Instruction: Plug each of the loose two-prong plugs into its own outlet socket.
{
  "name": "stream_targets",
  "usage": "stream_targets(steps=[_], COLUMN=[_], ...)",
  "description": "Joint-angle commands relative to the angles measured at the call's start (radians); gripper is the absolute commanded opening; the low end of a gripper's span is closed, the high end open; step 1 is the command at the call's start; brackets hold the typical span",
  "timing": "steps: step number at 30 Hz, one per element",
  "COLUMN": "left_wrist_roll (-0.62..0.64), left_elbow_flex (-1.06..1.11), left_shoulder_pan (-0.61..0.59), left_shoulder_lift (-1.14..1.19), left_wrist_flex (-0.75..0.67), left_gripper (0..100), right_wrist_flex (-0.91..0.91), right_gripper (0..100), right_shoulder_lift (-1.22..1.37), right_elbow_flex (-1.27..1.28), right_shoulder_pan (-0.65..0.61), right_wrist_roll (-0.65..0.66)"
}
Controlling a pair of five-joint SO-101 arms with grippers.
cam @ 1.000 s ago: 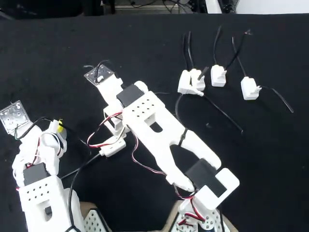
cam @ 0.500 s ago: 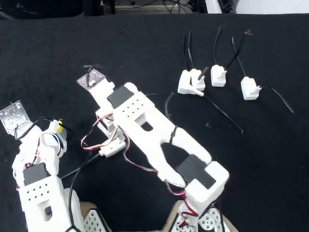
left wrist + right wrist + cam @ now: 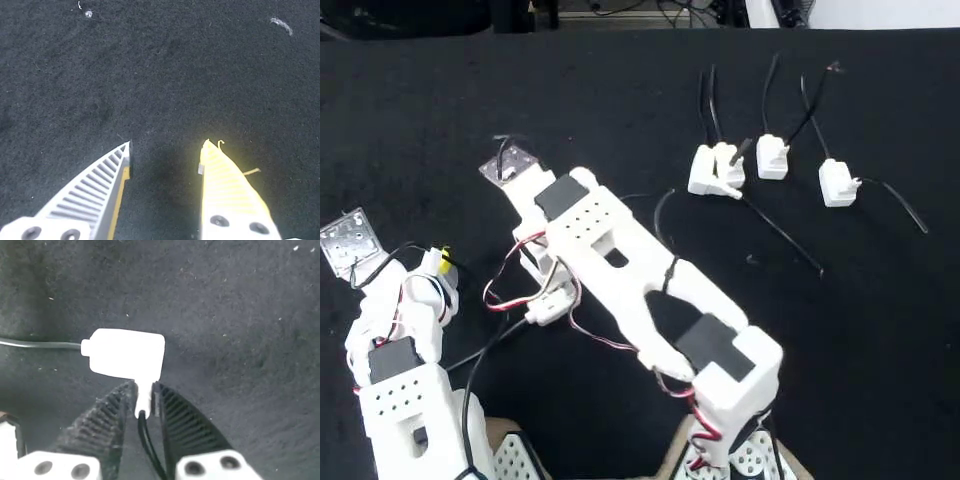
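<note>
My right gripper (image 3: 144, 385) is shut on the short stem of a white plug (image 3: 127, 352), where its black cord leaves it. The plug sits in a white outlet block past the fingertips, just above the black cloth. From above, the right arm (image 3: 610, 250) stretches toward the table's left and covers the plug. The cord (image 3: 665, 212) trails out beside the arm. Four white outlet blocks (image 3: 705, 170) (image 3: 773, 157) (image 3: 838, 183) lie at the back right, each with a plug (image 3: 730, 165) in it. My left gripper (image 3: 165, 147) is open over bare cloth at the near left (image 3: 438, 262).
A small white piece with a black cable (image 3: 552, 300) lies under the right arm among its red wires. Black cords (image 3: 780, 235) run from the outlets across the cloth. The table's far edge (image 3: 620, 28) borders cluttered floor.
The right arm has swung to the left with the plug in its gripper, dragging the cord along. The left arm has not moved.
</note>
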Motion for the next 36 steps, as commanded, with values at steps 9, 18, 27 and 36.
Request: stream_targets(steps=[9,18,27,36], left_wrist_roll=[-0.014,-0.014,-0.014,-0.014], left_elbow_flex=[-0.058,-0.058,-0.058,-0.058], left_shoulder_pan=[0.002,0.002,0.002,0.001], left_shoulder_lift=[-0.009,-0.009,-0.009,-0.009], left_wrist_flex=[-0.012,-0.012,-0.012,-0.012], left_gripper=[23,23,23,23], right_wrist_flex=[-0.011,-0.083,-0.101,-0.104], right_gripper=[1.1,1.1,1.4,24.8], right_shoulder_lift=[-0.03,-0.03,-0.03,-0.041], right_elbow_flex=[0.002,0.054,0.059,0.05], right_shoulder_pan=[-0.025,-0.037,-0.06,-0.061], right_wrist_roll=[-0.106,-0.103,-0.1,-0.044])
